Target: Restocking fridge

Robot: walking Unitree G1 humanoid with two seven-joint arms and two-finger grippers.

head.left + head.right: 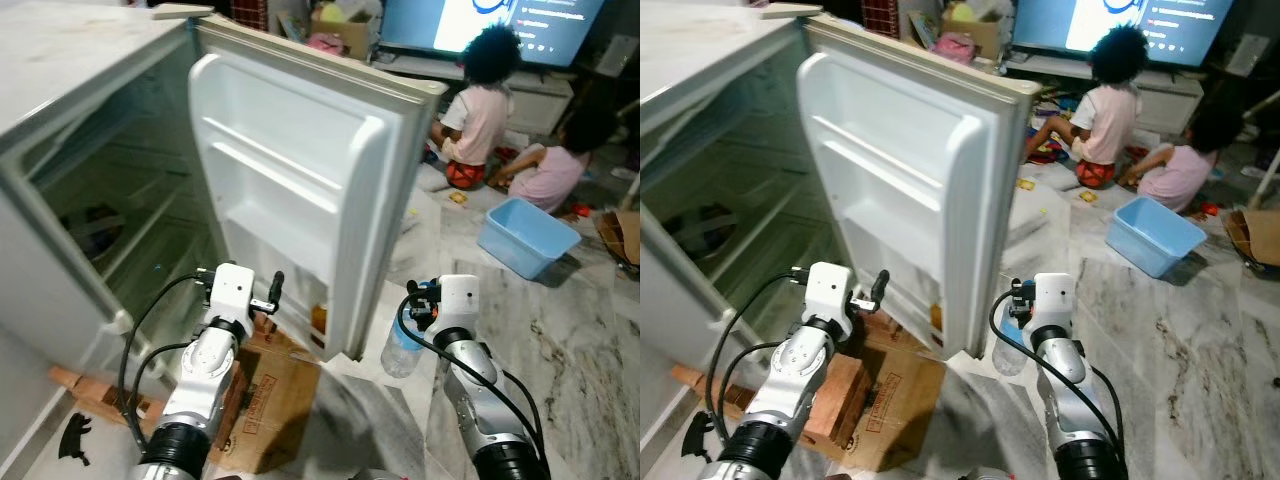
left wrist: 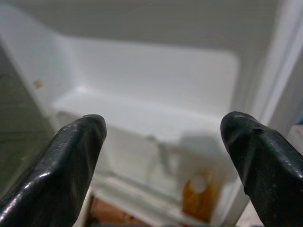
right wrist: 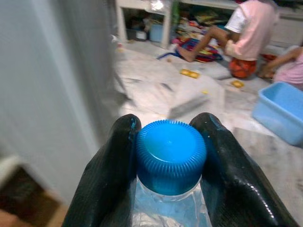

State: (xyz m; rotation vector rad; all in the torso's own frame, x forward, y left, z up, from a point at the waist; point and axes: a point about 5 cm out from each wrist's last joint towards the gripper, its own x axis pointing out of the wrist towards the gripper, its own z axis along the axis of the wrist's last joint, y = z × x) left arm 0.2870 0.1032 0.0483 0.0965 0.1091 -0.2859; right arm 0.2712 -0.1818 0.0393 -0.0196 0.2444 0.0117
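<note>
The white fridge [image 1: 60,120] stands on my left with its door [image 1: 300,180] swung wide open. My right gripper [image 3: 170,142] is shut on a clear water bottle [image 1: 400,350] just below its blue cap [image 3: 170,153], low and just right of the door's edge. My left gripper [image 2: 163,137] is open and empty, facing the door's inner shelves [image 2: 142,118]. An orange bottle [image 2: 198,198] stands in the door's bottom shelf.
A flattened cardboard box [image 1: 270,400] and wooden blocks [image 1: 835,400] lie on the floor under the door. A blue tub [image 1: 527,235] sits on the marble floor to the right. Two people [image 1: 480,110] sit beyond it by a screen.
</note>
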